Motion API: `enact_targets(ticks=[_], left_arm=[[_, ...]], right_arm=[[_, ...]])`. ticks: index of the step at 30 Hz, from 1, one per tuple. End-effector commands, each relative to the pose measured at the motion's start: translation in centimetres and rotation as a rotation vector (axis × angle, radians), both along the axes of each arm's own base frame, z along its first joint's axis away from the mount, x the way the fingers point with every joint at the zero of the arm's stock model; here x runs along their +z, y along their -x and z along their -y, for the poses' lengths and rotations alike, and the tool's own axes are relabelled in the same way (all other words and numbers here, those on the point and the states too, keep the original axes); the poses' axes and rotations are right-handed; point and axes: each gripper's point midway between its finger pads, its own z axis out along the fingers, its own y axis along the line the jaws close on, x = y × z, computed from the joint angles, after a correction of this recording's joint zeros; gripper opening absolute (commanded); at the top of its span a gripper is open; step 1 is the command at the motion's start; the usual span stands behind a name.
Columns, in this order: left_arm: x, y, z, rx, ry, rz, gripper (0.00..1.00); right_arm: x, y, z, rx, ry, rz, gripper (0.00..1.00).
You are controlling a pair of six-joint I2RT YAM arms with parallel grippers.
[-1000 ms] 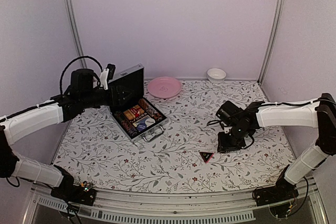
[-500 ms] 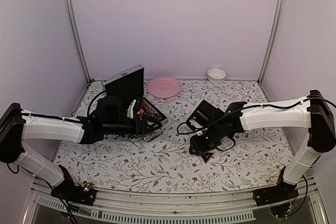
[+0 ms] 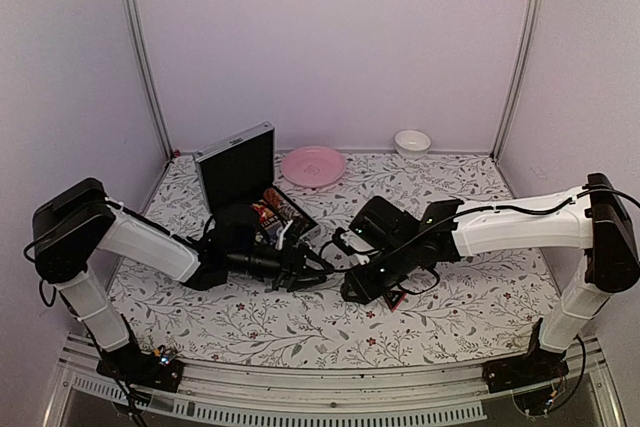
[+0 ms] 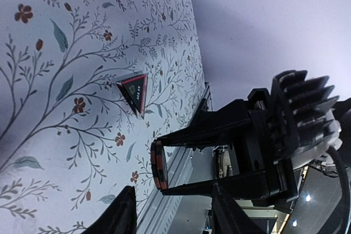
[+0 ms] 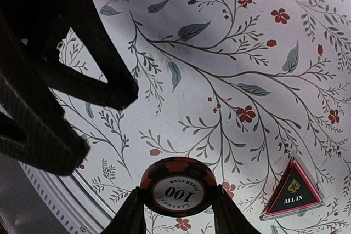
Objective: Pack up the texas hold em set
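Floral table (image 3: pixel 480 187); open silver case (image 3: pixel 237 162) back left; pink plate (image 3: pixel 313 165), white bowl (image 3: pixel 412 141) rear; triangle (image 4: pixel 134 91) front centre.

Objects by count. One silver case (image 3: pixel 238 169) is showing; its contents (image 3: pixel 280 211) are sitting too small and too covered to count. One loose chip (image 5: pixel 177 187) and one triangle marker (image 5: pixel 290 193) are appearing outside the case. One pink plate (image 3: pixel 313 165) and one white bowl (image 3: pixel 412 141) are standing behind. Two arms, the left arm (image 3: pixel 150 242) and the right arm (image 3: pixel 510 222), are reaching over one table (image 3: pixel 480 277).
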Motion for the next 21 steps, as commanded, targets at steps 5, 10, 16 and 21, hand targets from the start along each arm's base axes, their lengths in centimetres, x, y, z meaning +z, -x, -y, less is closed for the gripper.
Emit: enact_targets(ticks=[5, 10, 16, 21], left_arm=[[1.6, 2.0, 2.6, -0.108, 0.133, -0.054, 0.44], [0.8, 2.1, 2.7, -0.113, 0.111, -0.078, 0.44], [0.0, 1.9, 2.6, -0.094, 0.075, -0.087, 0.42], [-0.3, 1.7, 2.4, -0.075, 0.057, -0.090, 0.39]], right_arm=[[2.0, 0.1, -1.7, 0.046, -0.071, 0.038, 0.36], [2.2, 0.0, -1.8, 0.050, -0.075, 0.051, 0.36], [2.3, 0.0, -1.8, 0.051, -0.077, 0.055, 0.36], [2.4, -0.1, -1.8, 0.049, -0.078, 0.061, 0.35]])
